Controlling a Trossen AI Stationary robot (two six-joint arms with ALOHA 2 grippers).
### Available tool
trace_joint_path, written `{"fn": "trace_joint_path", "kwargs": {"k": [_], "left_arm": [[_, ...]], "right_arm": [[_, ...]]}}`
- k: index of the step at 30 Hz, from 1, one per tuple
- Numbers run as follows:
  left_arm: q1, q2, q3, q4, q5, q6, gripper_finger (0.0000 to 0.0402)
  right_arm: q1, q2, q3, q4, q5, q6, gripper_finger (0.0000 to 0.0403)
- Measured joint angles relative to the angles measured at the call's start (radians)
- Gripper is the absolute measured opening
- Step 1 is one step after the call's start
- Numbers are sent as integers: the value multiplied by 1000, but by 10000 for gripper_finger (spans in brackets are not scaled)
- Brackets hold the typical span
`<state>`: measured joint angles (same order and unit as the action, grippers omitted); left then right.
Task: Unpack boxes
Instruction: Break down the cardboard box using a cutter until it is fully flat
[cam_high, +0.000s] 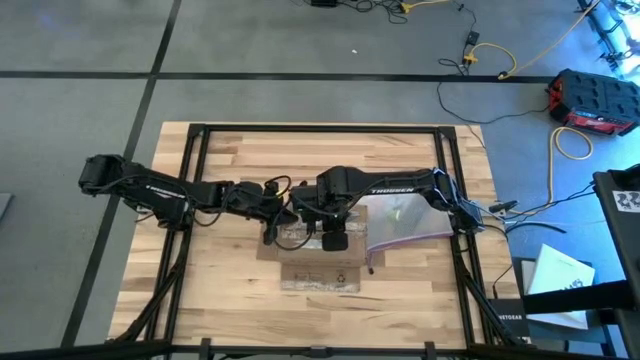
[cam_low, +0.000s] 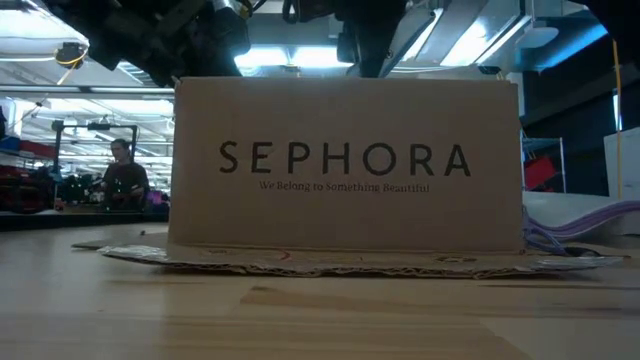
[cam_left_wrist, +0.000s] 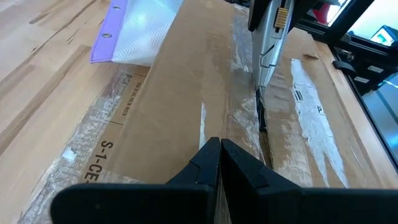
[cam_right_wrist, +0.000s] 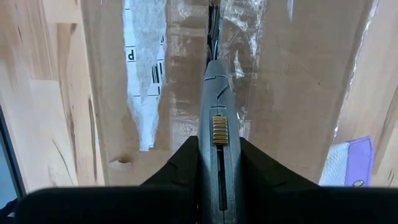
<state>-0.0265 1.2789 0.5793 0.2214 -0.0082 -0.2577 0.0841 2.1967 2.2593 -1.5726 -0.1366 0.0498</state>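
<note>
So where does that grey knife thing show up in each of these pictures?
High view: the grey knife tool is at table centre, in the right end effector, over the box.
Low view: partly visible just above the box, right of centre; the box fills the middle.
Left wrist view: upper middle, tip in the box's taped seam.
Right wrist view: centre, between the dark fingers.
Shared landmark: the taped seam.

One box (cam_high: 318, 262), one plastic bag (cam_high: 405, 222), one knife tool (cam_right_wrist: 216, 118), two grippers
</note>
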Motion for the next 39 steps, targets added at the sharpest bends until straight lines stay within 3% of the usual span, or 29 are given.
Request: {"fn": "trace_joint_path", "kwargs": {"k": [39], "left_arm": [[0,0,0,-2,-2,-33,0]], "right_arm": [[15,-27,-24,2,20,-9,55]]}}
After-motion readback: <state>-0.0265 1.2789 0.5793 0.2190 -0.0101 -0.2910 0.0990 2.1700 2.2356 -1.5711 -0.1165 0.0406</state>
